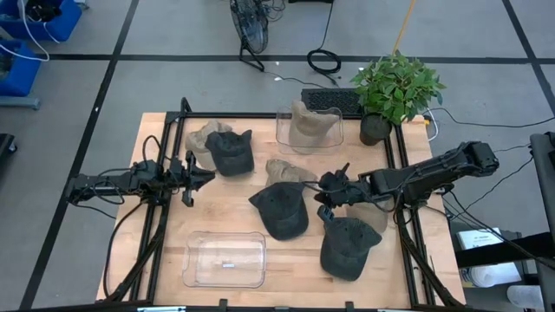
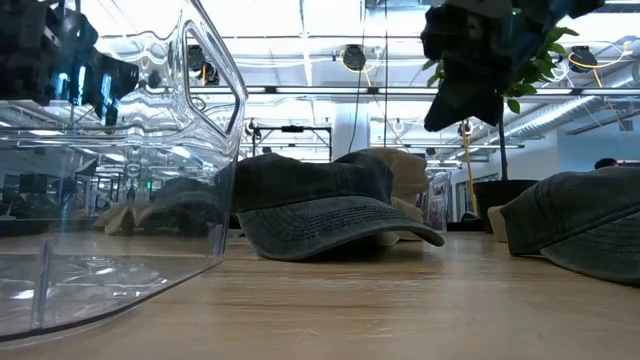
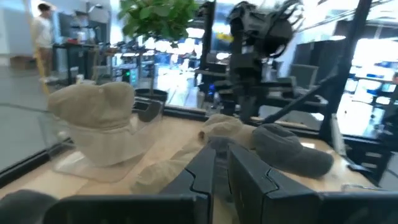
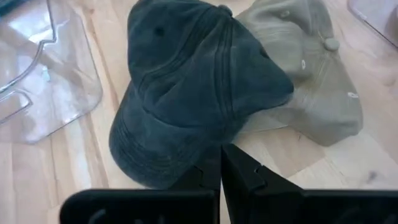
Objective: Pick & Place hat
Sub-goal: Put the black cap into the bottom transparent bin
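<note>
Dark denim hat (image 4: 193, 93) lies on the table (image 1: 225, 217) just ahead of the right pincer (image 1: 328, 198), whose fingers are closed and empty; not yet grasped. One tan hat (image 1: 310, 124) already sits in the far bin (image 1: 282, 130); the near bin (image 1: 225, 260) is empty. Three dark hats, four tan, two bins. Left pincer (image 1: 192, 173) is moving, almost closed.

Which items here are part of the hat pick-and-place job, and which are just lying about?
Job:
- dark cap at centre
- tan cap beside it
- empty clear bin
- clear bin with tan hat
- right gripper, fingers together
- left gripper, fingers almost together

Lying about:
- potted plant
- cables
</note>
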`<state>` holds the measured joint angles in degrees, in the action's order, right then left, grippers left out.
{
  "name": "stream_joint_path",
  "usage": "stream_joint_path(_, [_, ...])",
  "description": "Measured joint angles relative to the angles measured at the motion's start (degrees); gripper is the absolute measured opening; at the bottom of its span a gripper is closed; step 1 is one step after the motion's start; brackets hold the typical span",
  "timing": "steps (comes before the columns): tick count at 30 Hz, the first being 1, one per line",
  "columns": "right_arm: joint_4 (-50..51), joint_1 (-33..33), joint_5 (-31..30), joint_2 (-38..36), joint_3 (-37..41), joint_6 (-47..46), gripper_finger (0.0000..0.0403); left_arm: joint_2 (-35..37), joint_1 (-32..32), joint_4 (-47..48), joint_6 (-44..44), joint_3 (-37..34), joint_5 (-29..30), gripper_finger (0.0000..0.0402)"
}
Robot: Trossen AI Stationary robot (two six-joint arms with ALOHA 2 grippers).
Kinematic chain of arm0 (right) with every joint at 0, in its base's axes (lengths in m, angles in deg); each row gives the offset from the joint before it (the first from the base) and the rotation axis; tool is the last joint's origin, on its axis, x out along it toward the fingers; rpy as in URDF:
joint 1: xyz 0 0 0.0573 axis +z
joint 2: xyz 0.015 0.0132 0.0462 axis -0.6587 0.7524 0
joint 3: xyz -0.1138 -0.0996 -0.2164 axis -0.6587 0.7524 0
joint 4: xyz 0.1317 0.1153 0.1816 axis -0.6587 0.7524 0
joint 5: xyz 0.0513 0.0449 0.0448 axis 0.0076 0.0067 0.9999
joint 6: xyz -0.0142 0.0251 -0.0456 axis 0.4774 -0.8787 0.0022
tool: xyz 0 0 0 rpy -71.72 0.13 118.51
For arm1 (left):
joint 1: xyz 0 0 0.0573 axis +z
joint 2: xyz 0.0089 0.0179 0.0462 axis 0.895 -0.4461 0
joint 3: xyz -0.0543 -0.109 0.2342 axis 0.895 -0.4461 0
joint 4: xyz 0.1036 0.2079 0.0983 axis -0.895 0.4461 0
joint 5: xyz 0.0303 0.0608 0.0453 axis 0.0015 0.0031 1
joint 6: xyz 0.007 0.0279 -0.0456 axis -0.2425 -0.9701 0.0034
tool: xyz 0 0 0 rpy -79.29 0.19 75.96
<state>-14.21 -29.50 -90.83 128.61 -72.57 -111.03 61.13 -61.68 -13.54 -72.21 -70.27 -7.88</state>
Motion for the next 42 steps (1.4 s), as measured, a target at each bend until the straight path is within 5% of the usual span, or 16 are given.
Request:
stream_joint_path(4, [2.8, -0.1, 0.0, -2.0, 0.3, 2.1, 0.0001, -5.0, 0.0, 1.3, 4.6, 1.9, 2.8, 0.0008])
stream_joint_path(13, [14.0, -3.3, 0.2, -9.9, 0.3, 13.4, 0.0000, -26.3, 0.0, 7.7, 11.1, 16.3, 13.0, 0.0003])
stream_joint_path(27, [7.0, -9.6, 7.8, -27.8, 16.1, 25.7, 0.0000, -52.2, 1.4, 19.7, 17.5, 39.1, 26.2, 0.0007])
stream_joint_path(42, [1.0, -12.9, 10.6, -32.2, 21.0, 29.9, 0.0000, -56.4, 8.5, 23.9, 20.4, 40.2, 22.8, 0.0139])
